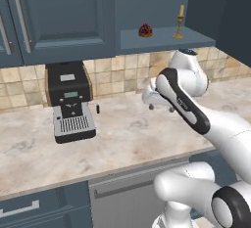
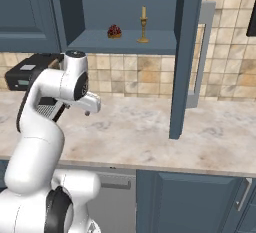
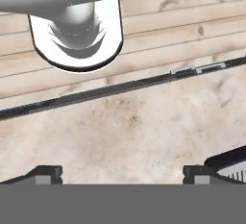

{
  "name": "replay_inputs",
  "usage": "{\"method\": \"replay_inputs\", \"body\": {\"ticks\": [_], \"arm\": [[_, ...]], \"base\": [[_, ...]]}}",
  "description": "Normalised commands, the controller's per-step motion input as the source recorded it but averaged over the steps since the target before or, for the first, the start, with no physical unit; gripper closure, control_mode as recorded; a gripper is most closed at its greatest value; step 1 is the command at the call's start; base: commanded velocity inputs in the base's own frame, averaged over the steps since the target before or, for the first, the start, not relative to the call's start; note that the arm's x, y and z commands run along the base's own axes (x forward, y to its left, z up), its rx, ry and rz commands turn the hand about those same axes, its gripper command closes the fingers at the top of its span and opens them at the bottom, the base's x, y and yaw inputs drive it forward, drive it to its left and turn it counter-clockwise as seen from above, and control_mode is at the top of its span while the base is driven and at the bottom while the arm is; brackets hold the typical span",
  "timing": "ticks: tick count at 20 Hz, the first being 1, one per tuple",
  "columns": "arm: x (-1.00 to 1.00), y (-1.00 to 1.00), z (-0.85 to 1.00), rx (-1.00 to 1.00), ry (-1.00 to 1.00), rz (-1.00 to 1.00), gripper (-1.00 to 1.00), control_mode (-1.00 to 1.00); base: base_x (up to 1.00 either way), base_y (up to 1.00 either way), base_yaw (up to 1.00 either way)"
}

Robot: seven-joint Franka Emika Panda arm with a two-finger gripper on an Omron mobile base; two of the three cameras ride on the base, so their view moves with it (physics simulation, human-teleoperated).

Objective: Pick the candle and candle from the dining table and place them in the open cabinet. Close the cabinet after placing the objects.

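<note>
You have the gripper spread wide and empty, low over the marbled counter. The candlestick candle stands inside the open cabinet beside a dark red lump. The coffee machine sits left; the cabinet door juts out right.

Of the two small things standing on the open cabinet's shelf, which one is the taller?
The cream candle on its brass candlestick is the taller: thin and upright. The dark red lump to its left is low and round.
</note>
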Motion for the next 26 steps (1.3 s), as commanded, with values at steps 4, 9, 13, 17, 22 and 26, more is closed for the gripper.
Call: {"method": "replay_inputs", "body": {"ticks": [4,9,13,17,22,26], "arm": [[-0.07,0.0,-0.48,-0.15,-0.15,0.16,-1.0,-1.0],[-0.01,-0.03,-0.39,-0.08,-0.1,0.15,-1.0,-1.0],[0.0,-0.07,-0.33,-0.01,-0.09,0.19,-1.0,-1.0],[-0.09,-0.01,-0.18,-0.03,-0.1,0.13,-1.0,-1.0],[-0.3,0.0,-0.15,0.0,-0.09,0.08,-1.0,-1.0],[-0.4,0.0,-0.11,0.0,-0.09,0.07,-1.0,-1.0]], "base": [[0.0,0.0,0.0],[0.0,0.0,0.0],[0.0,0.0,0.0],[0.0,0.0,0.0],[0.0,0.0,0.0],[0.0,0.0,0.0]]}}
